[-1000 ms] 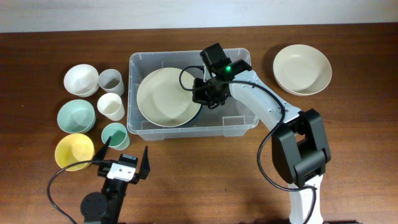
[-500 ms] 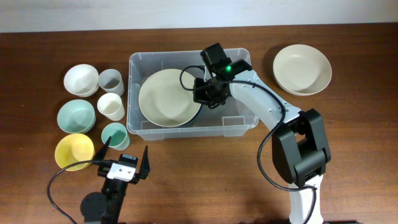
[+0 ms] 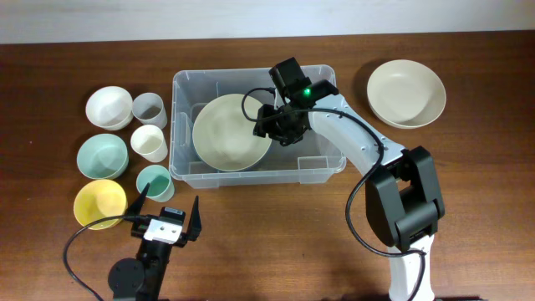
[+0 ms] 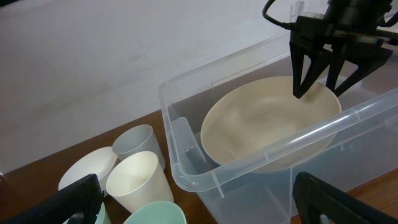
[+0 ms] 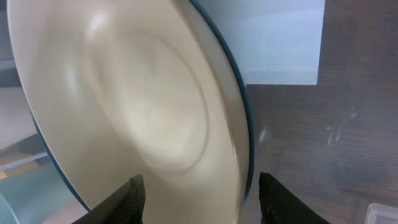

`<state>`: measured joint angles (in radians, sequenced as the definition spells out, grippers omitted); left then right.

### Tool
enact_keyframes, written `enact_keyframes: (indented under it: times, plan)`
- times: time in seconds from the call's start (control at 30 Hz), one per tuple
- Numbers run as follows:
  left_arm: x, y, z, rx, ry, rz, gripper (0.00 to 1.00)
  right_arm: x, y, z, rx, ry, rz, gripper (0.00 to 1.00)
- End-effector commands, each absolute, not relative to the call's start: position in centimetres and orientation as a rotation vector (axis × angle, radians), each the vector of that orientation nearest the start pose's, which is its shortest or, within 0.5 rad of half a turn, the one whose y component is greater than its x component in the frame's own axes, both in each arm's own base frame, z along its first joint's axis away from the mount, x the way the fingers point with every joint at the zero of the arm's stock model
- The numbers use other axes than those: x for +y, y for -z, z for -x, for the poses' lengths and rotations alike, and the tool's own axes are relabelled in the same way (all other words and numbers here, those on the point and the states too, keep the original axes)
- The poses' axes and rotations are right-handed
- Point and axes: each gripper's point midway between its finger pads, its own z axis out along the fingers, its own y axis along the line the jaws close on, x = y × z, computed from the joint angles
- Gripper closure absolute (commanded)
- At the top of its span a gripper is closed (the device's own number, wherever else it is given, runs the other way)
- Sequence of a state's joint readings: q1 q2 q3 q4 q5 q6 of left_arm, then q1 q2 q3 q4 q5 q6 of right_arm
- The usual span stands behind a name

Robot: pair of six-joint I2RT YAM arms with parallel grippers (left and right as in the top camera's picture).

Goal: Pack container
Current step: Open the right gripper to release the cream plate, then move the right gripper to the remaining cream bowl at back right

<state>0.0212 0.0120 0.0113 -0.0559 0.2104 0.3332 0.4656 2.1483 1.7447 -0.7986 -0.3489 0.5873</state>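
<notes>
**Letting go of a bowl inside the container**

Finds the container in the middle of the tabletop, with the big cream bowl inside it, toward the left and centre. Finds the right end effector low inside the container too, parted to a middling gap astride the bowl's right rim and apparently gripping nothing. Shows the left end effector spread wide and empty at the near edge, well apart from the container.

Could go wrong on the way out. Lifting at a slant might hook a fingertip under the rim and drag or flip the bowl, given fingertips so near that rim. Could also leave the bowl propped on a moulded ridge or against a wall rather than flat. Looks smeared in the right wrist view, so probably not at rest yet; cannot tell whether level or tilted. Might then crowd out the rest of the load, none of it inside yet:
- to the right, the second cream bowl;
- to the left, the white bowl, green bowl, yellow bowl, grey cup, cream cup and green cup.

Compared with a second ago:
- Has shifted the bowl rightward, away from the container's left wall, and made it look slightly smaller from overhead, likely from dropping lower.
- Has gone from clamped on the rim to parted.
- Has hardly moved the right arm otherwise.
- Has left the left arm and the loose dishes in place.
</notes>
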Motion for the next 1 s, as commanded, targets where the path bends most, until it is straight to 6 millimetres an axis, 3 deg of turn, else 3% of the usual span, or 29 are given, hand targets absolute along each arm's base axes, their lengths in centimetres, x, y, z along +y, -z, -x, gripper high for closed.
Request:
enact_keyframes:
  times: [0.0, 0.23, 0.53, 0.63, 0.97]
  plan:
    - [-3.1, -16.2, -24.3, 1.575, -0.095, -0.412, 0.00, 27.9, -7.5, -42.0, 2.905, -0.719, -0.070, 0.45]
    - [-3.1, -16.2, -24.3, 1.575, -0.095, -0.412, 0.00, 27.9, -7.6, -42.2, 2.898, -0.722, -0.069, 0.46]
    - [-3.1, -16.2, -24.3, 1.575, -0.095, -0.412, 0.00, 27.1, -8.1, -44.1, 2.838, -0.742, -0.100, 0.74]
    - [-3.1, -16.2, -24.3, 1.575, -0.095, -0.412, 0.00, 26.1, -8.1, -44.7, 2.827, -0.739, -0.128, 0.78]
    - [-3.1, -16.2, -24.3, 1.575, -0.095, -0.412, 0.00, 24.6, -8.2, -45.5, 2.823, -0.745, -0.178, 0.80]
